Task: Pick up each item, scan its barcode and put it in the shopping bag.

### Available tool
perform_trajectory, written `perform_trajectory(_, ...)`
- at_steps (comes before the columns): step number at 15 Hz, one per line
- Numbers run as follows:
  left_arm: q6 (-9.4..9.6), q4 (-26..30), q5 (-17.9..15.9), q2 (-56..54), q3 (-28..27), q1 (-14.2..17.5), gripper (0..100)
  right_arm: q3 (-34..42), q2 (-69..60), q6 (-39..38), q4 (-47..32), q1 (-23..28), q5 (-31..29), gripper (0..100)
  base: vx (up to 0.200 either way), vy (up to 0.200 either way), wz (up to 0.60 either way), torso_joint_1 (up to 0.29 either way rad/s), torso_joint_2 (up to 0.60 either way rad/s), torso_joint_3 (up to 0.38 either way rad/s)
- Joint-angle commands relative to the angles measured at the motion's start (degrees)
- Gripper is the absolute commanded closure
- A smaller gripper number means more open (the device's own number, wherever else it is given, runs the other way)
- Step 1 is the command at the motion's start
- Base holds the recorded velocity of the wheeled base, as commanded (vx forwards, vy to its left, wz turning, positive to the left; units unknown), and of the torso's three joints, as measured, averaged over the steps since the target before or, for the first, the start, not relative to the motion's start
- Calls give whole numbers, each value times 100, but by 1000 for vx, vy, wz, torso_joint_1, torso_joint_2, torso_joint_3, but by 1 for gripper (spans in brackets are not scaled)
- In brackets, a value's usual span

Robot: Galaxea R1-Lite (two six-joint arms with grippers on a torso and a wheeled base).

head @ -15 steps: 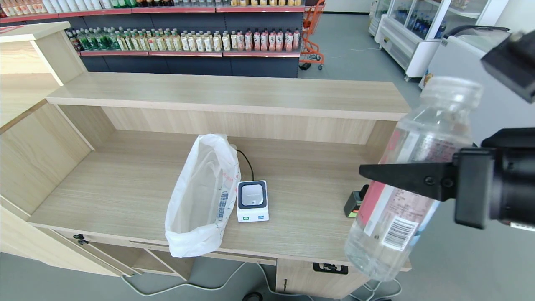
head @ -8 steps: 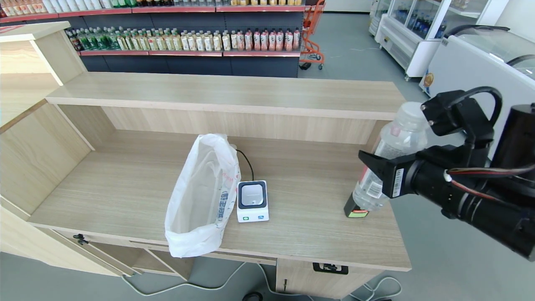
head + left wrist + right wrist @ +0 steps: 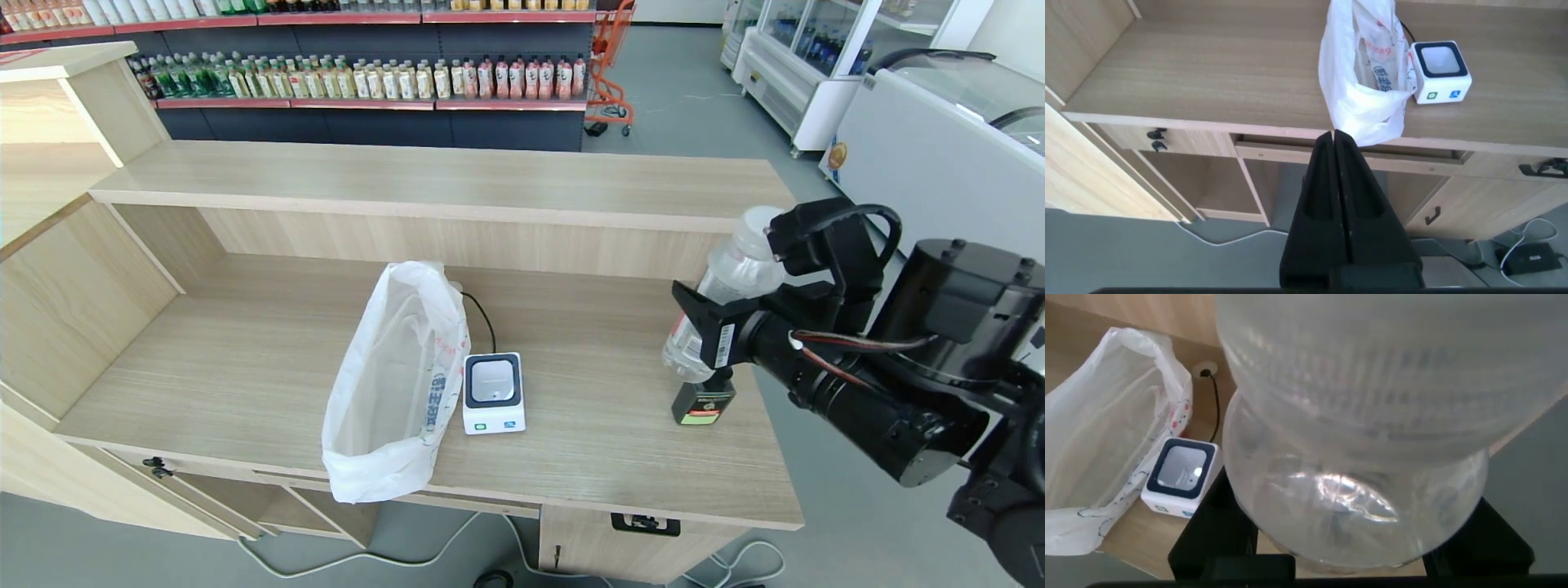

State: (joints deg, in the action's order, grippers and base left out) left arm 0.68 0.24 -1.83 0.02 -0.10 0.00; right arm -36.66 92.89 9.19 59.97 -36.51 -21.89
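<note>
My right gripper [image 3: 709,322] is shut on a clear water bottle [image 3: 735,265], held tilted above the right end of the wooden counter [image 3: 245,351]. Right under it a small dark item with a red and green label [image 3: 704,402] stands on the counter. The white barcode scanner [image 3: 493,392] sits mid-counter, and the white shopping bag [image 3: 400,367] stands open just to its left. In the right wrist view the bottle [image 3: 1355,457] is close up, with the scanner [image 3: 1180,478] and bag [image 3: 1102,465] beyond. My left gripper [image 3: 1336,139] is shut and empty, in front of the counter's front edge, facing the bag [image 3: 1360,82].
A raised ledge [image 3: 441,180] runs along the counter's back, and a side wall [image 3: 73,269] closes its left end. The scanner's black cable [image 3: 483,314] leads to the rear. Store shelves [image 3: 367,82] and freezers [image 3: 922,114] stand behind.
My right arm has carried the bottle away from the head camera, down and left, to just above the small dark item at the counter's right end. The bag and scanner have stayed put.
</note>
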Motion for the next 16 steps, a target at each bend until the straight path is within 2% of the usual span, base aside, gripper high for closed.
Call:
perform_trajectory(1, 2, 2, -2, -2, 1, 0, 100, 150, 264, 30, 121, 30, 10, 100, 0, 0, 0, 0, 0, 0)
perform_trajectory(8, 2, -7, 7, 6, 1, 0, 100, 150, 370, 48, 138, 188, 19, 100, 0, 0, 0, 0, 0, 0)
perform_trajectory(16, 2, 2, 7, -2, 1, 0, 100, -43, 678, 56, 419, 188, 27, 100, 0, 200, 0, 6, 3, 2)
